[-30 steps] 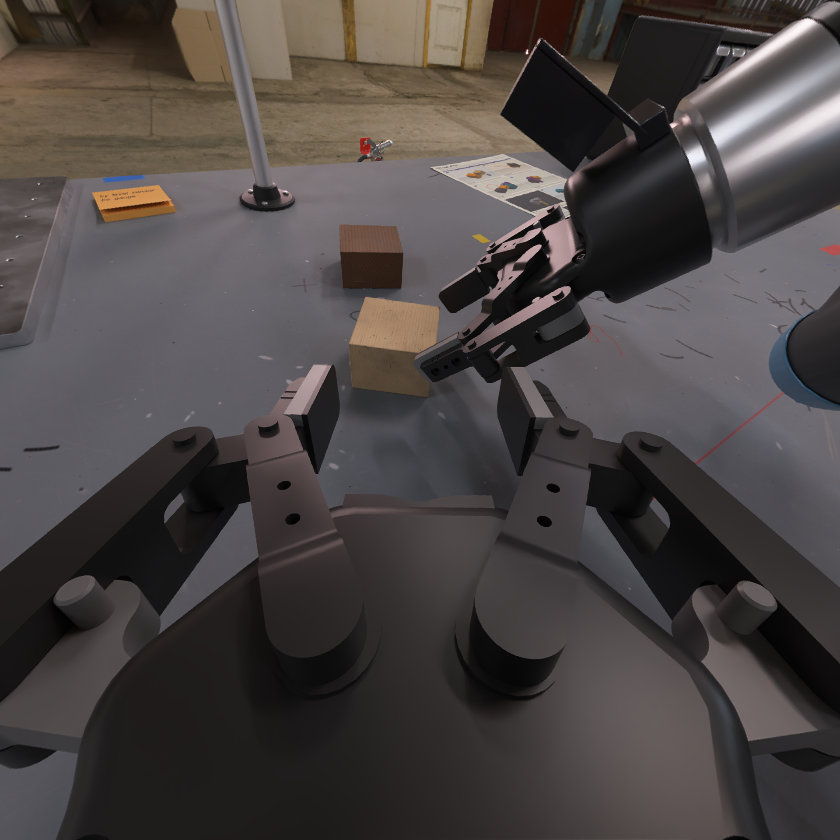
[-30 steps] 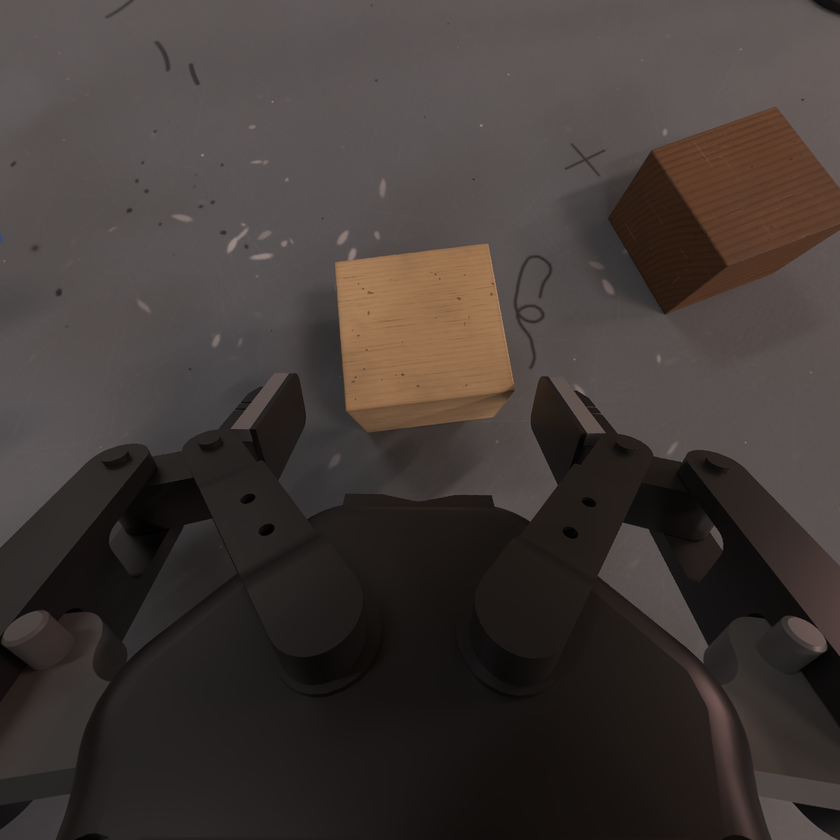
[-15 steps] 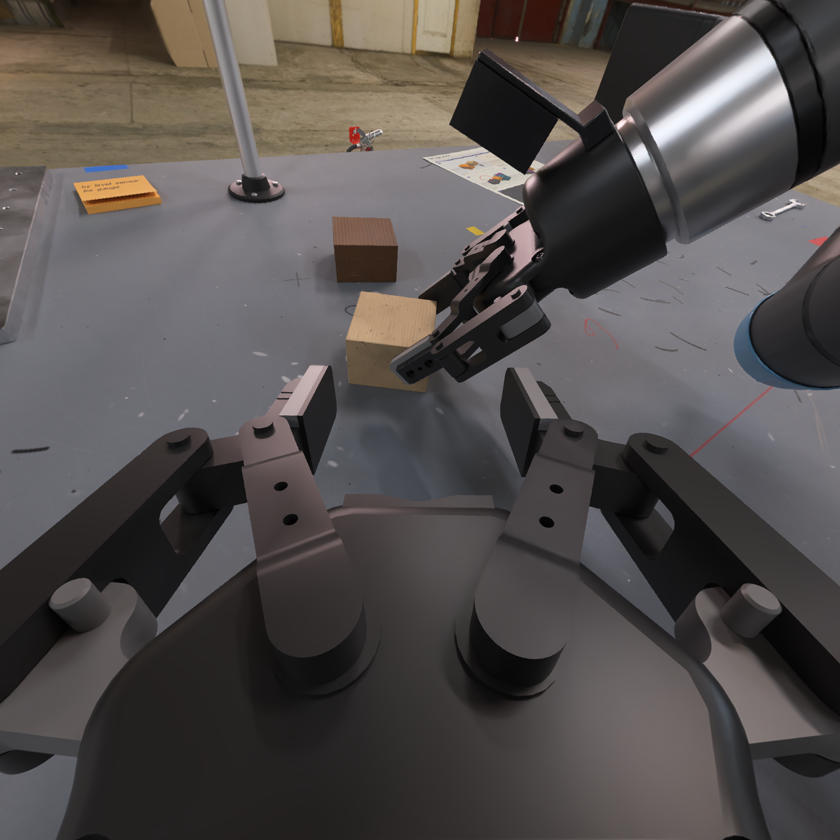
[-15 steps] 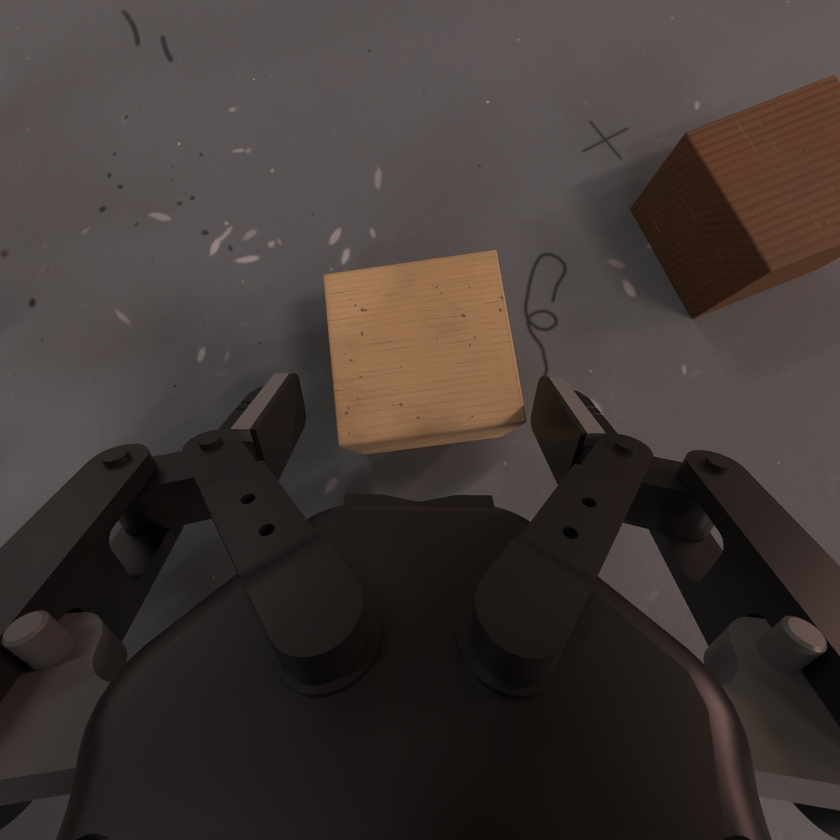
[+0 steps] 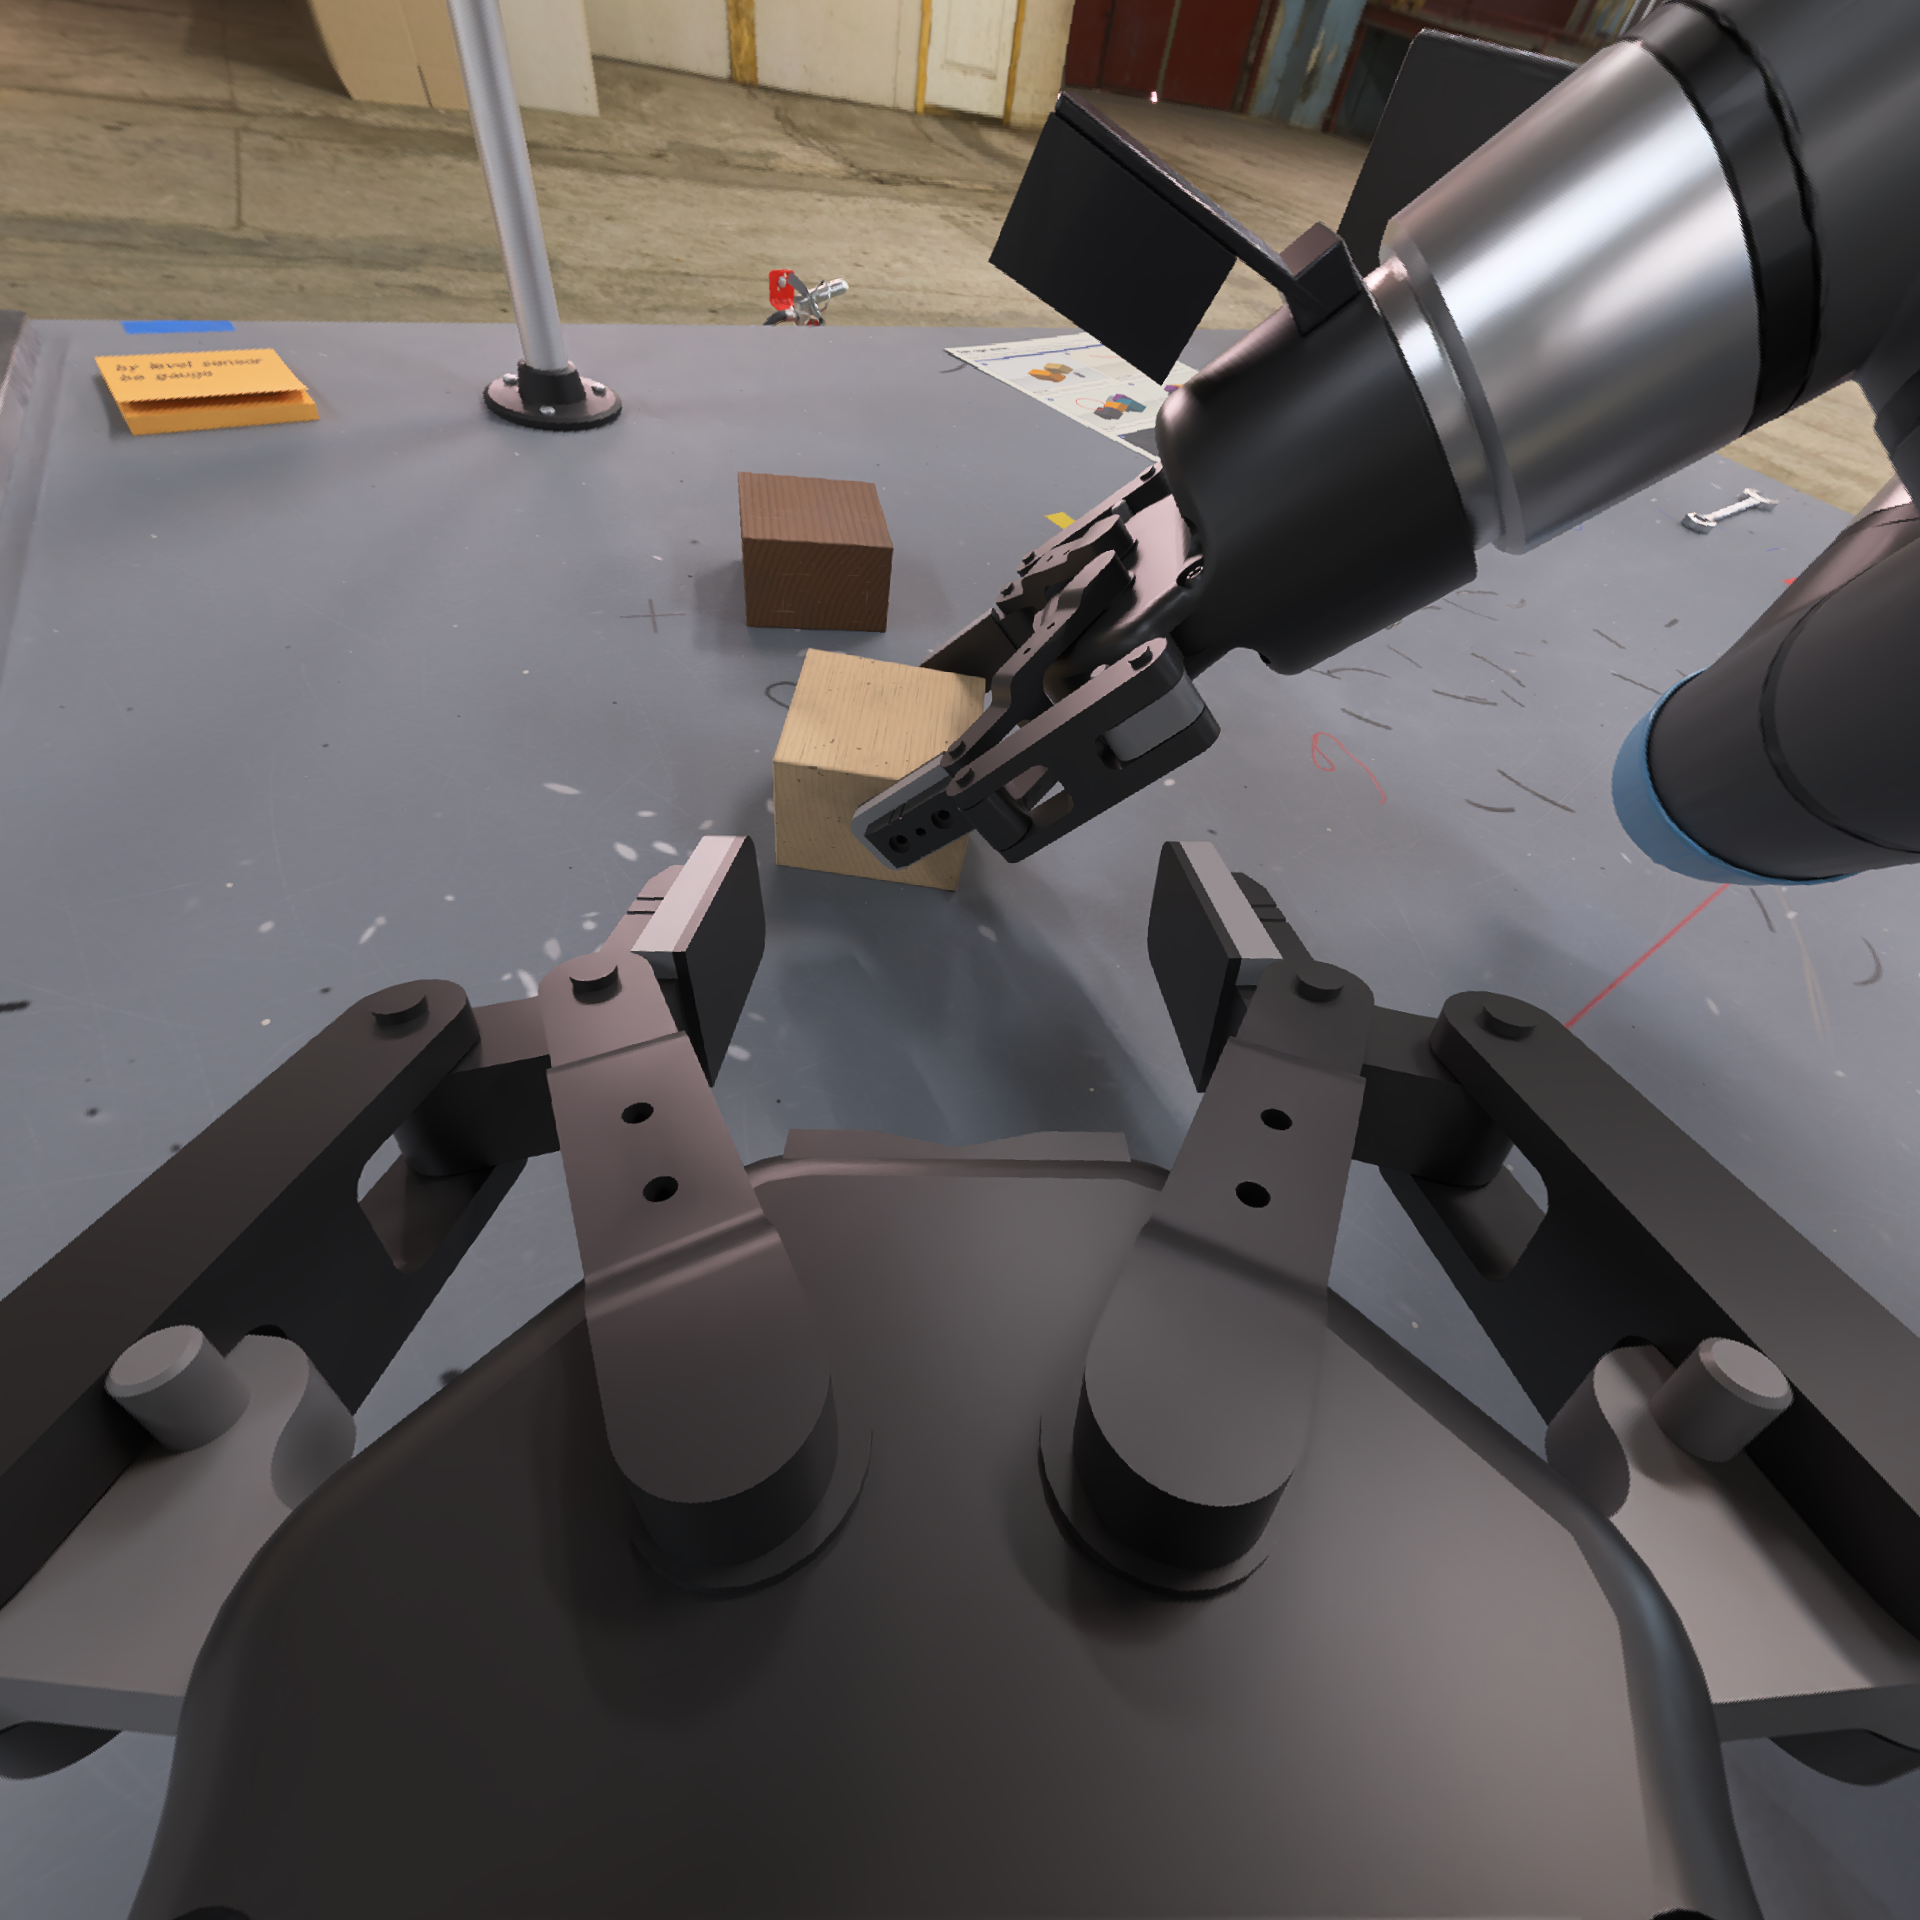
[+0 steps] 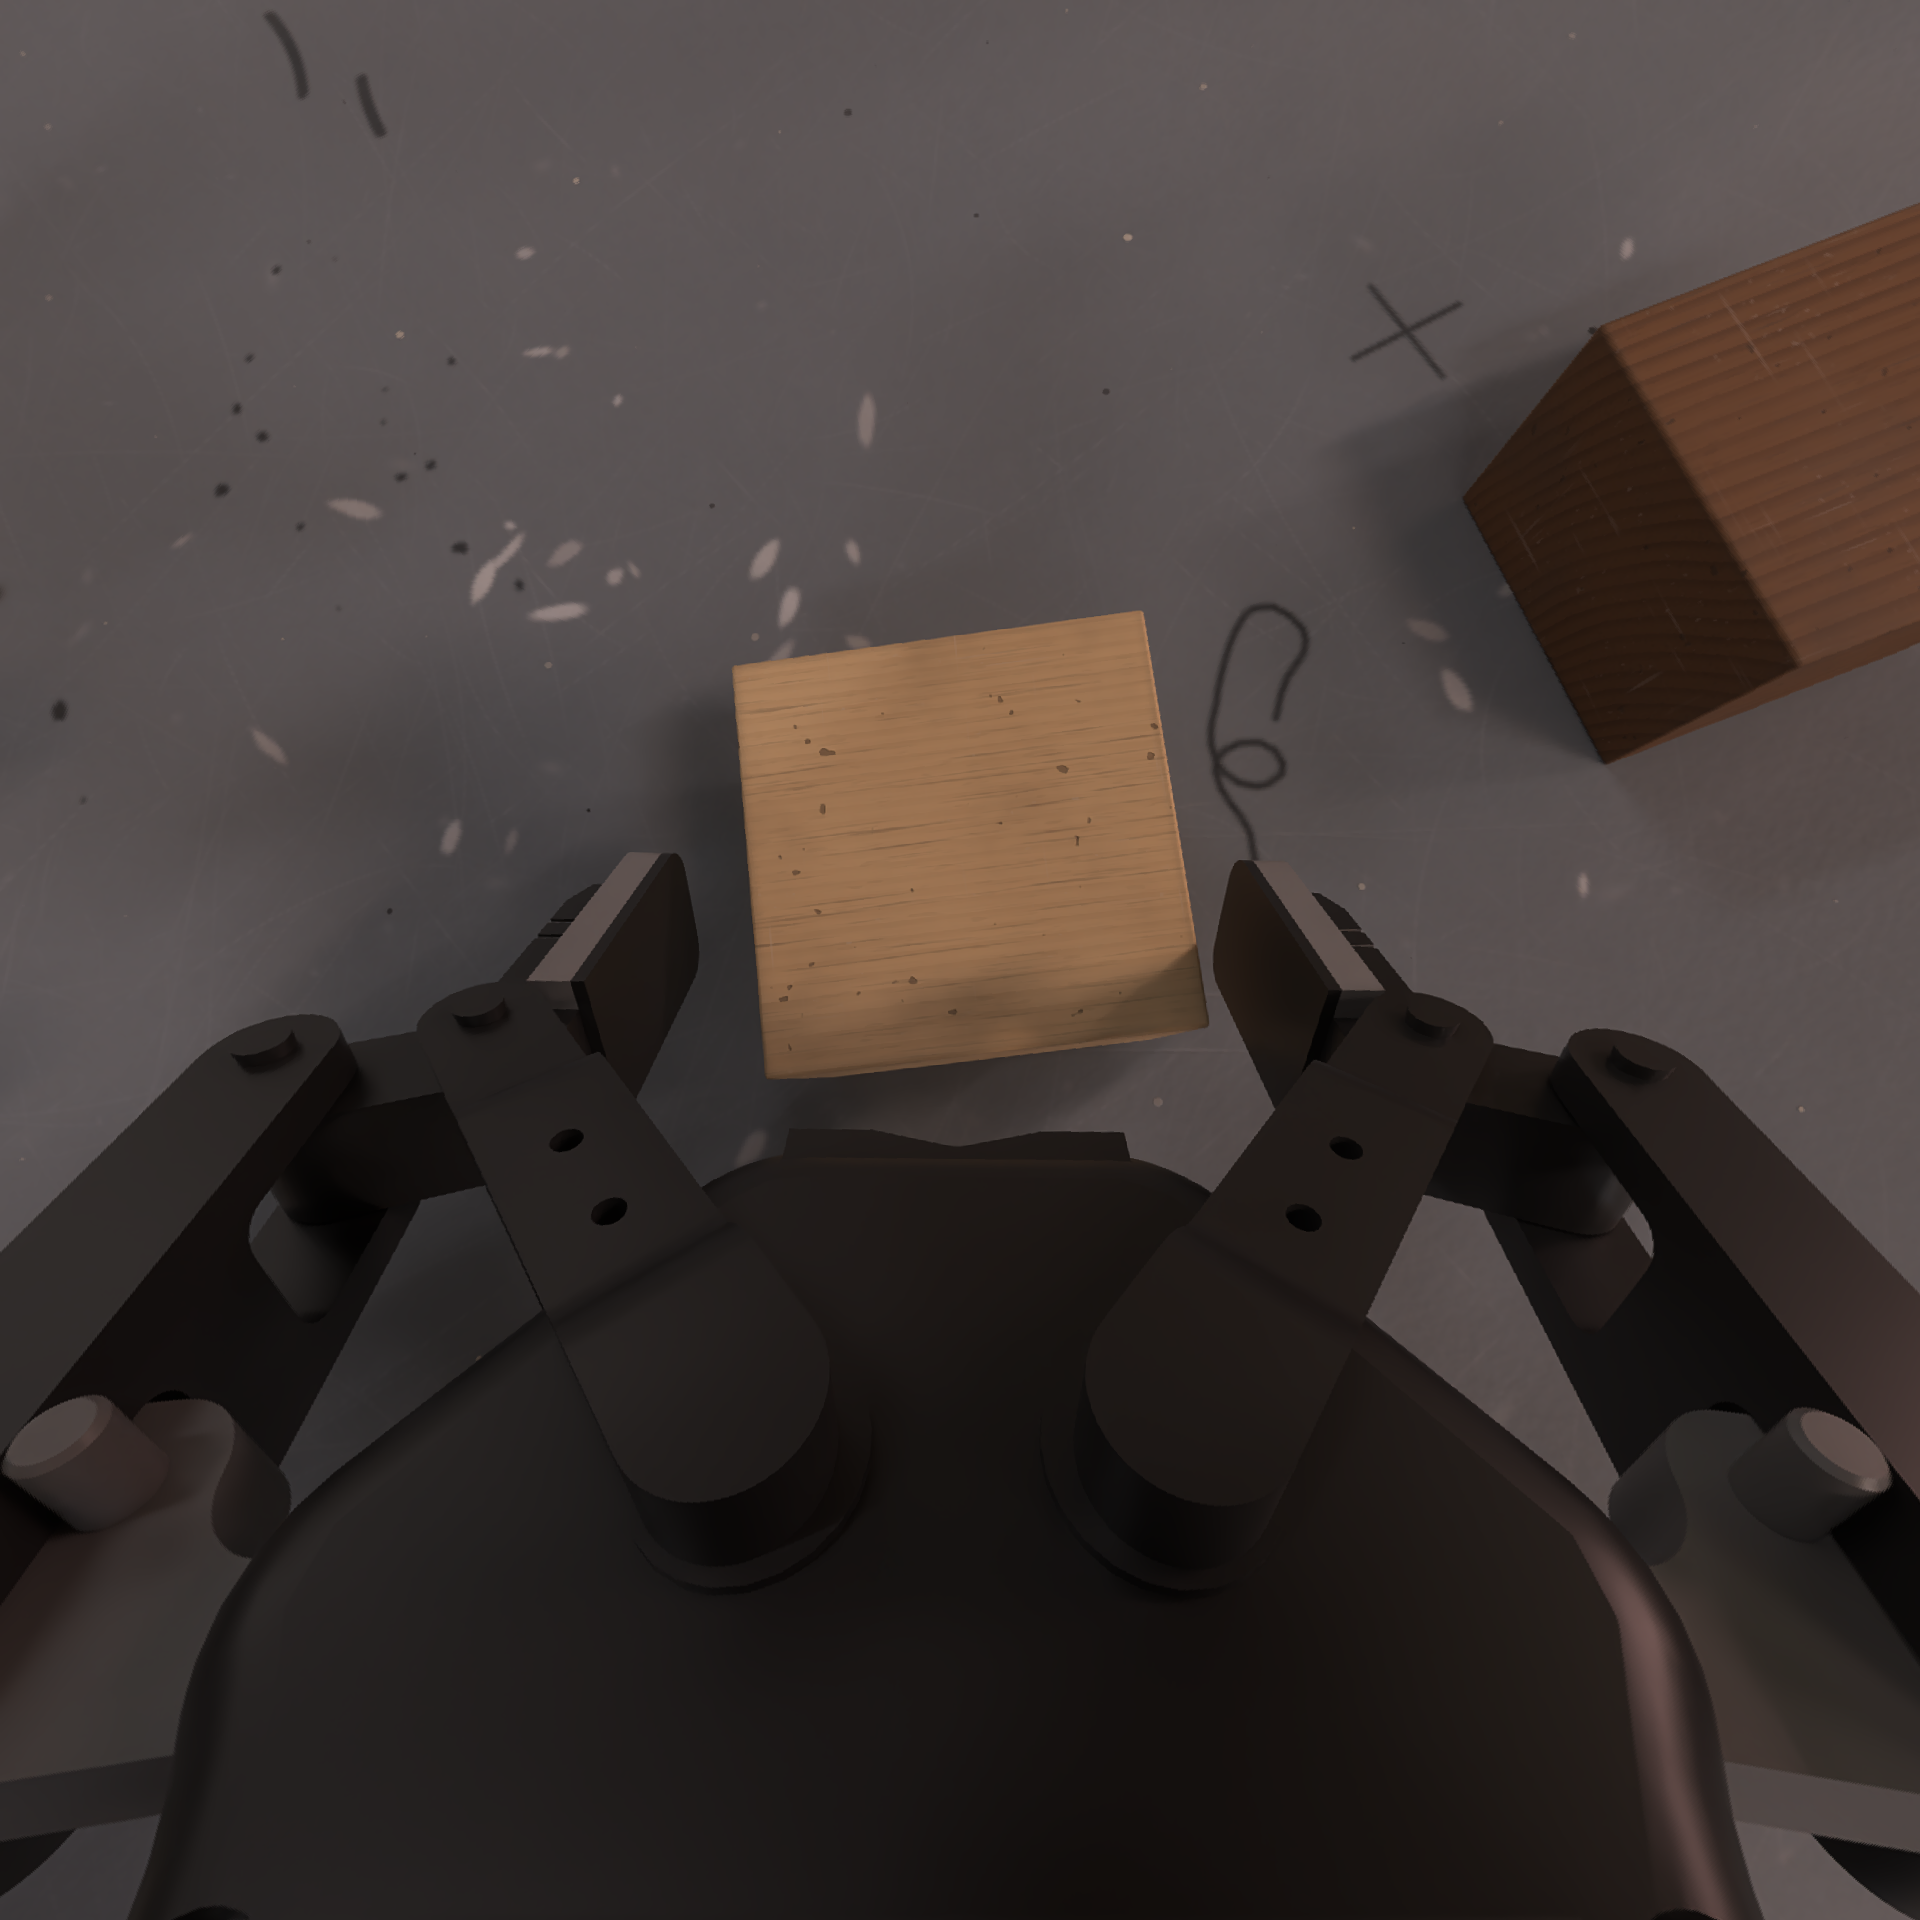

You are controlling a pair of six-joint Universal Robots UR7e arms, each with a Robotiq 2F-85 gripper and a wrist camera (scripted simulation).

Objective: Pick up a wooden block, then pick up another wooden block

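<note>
A light wooden block [image 5: 862,758] [image 6: 966,831] sits on the grey table. A dark brown wooden block [image 5: 816,551] [image 6: 1745,499] stands just behind it. My right gripper [image 6: 951,956] is open, low over the light block, with one finger on each side of it and small gaps to both. In the left wrist view that same gripper [image 5: 935,748] straddles the light block's right end. My left gripper [image 5: 951,935] is open and empty, above the table a short way in front of the light block.
An upright metal pole [image 5: 520,239] on a round base stands at the back. An orange card [image 5: 203,390] lies at the back left, a printed sheet [image 5: 1070,379] at the back right. A small wrench [image 5: 1725,509] lies at the far right.
My right gripper has moved forward and down, so the light block now lies between its fingers. My left gripper has hardly moved.
</note>
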